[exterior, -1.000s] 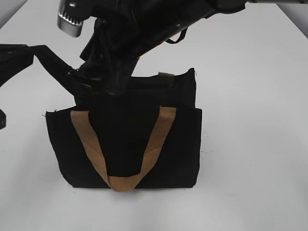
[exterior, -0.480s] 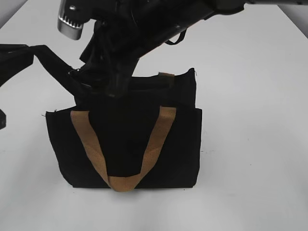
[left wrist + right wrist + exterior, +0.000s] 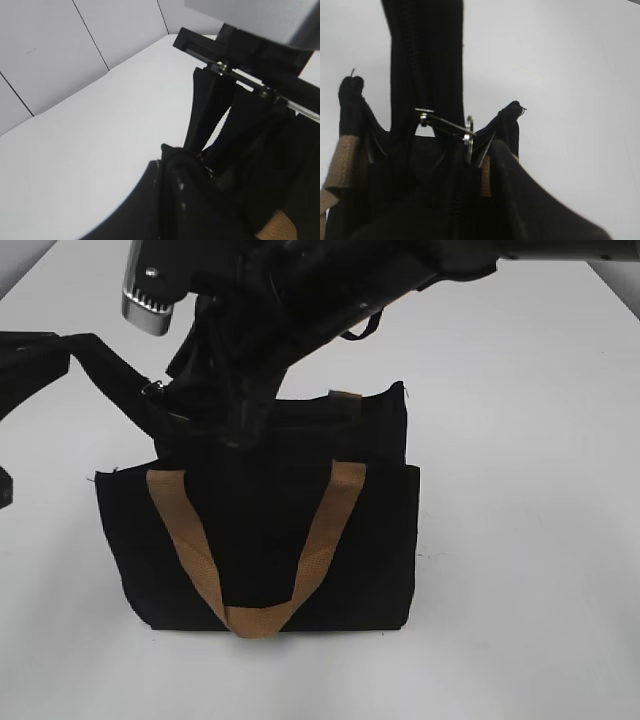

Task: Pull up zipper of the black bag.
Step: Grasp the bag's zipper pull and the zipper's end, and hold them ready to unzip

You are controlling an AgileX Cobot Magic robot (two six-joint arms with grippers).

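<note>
- The black bag [image 3: 265, 530] is seen standing upright near the middle of the white table [image 3: 520, 490], its front panel facing the exterior camera.
- A tan handle [image 3: 262, 550] is draped in a loop down the front panel, and a second tan strap end [image 3: 345, 396] shows at the top rear edge.
- A black strip running out from the bag's top left is held by the left gripper [image 3: 160, 410], whose fingers [image 3: 212, 112] are closed onto the black fabric in the left wrist view.
- The right gripper [image 3: 235, 420] is lowered onto the top edge from above, to the right of the left one; the two are well apart.
- In the right wrist view, the zipper [image 3: 447, 190] is seen running along the top edge, with its silvery pull tab [image 3: 468, 135] at the gripper's tips; the dark tips blur into the fabric, and whether the pull is pinched cannot be told for certain.
- The bag's right top corner [image 3: 398, 390] is left uncovered.
- Bare table is left on the bag's right side and in front of it, while the left rear is crowded by both arms.
</note>
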